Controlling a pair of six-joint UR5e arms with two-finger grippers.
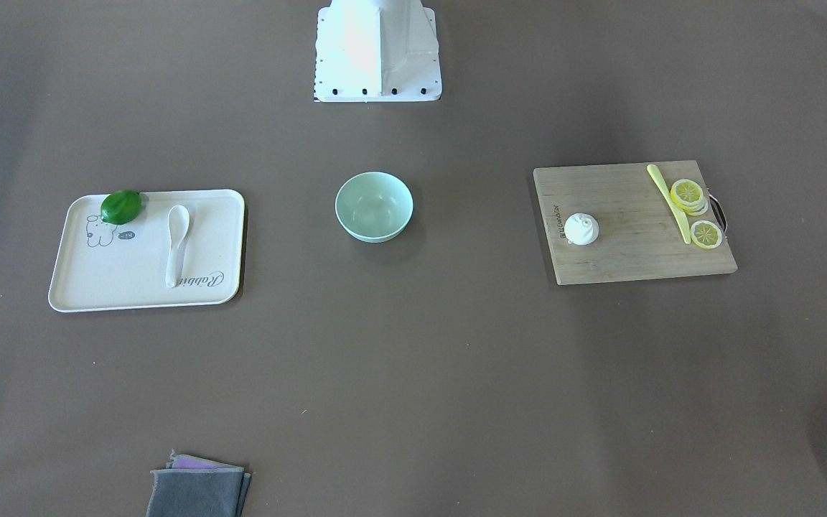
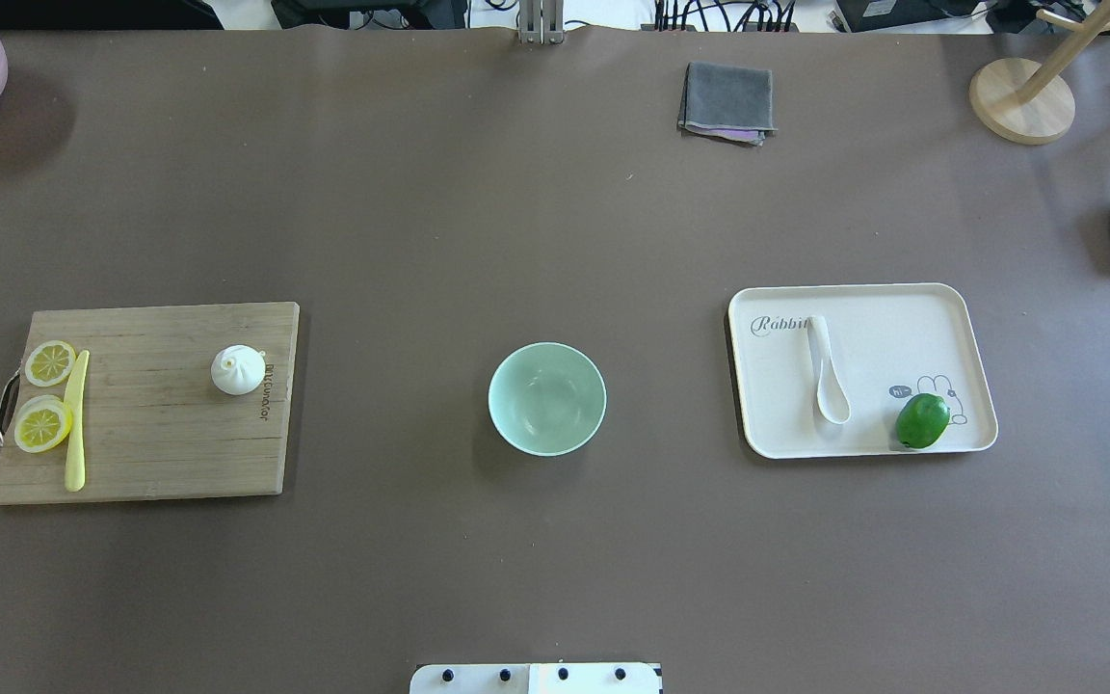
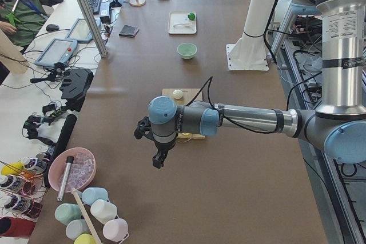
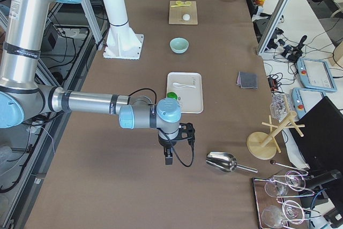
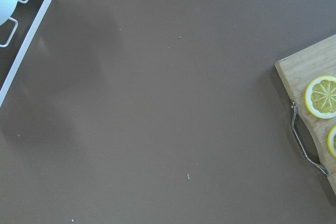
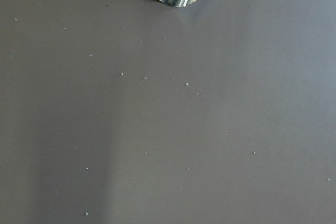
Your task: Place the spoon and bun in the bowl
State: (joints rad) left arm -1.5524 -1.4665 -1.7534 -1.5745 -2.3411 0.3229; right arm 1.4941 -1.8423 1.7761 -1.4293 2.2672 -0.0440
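— What's nearest you right now?

— In the left side view, my left gripper (image 3: 158,162) hangs mid-frame over the brown table (image 3: 229,198), pointing down. From that angle I can't tell how wide the claw is, or whether it has hold of anything. It's the same in the right side view: the right gripper (image 4: 168,159) is low centre, near a metal scoop (image 4: 221,161), and I can't tell its opening or grip.

— And the task items?

— Going overhead, the bowl (image 2: 546,399) sits dead centre, upright and empty. At left centre is the cutting board (image 2: 150,453). The bun (image 2: 237,370) is on its upper right part, and the lemon slices (image 2: 50,362) and a yellow knife (image 2: 76,424) lie along its left edge. At right centre is the tray (image 2: 902,328). The spoon (image 2: 827,371) lies on it with its scoop toward the bottom of the frame, and there's a lime (image 2: 922,420) near it at the tray's lower right corner. Farthest off, at the top of the frame, is a folded grey cloth (image 2: 726,100).
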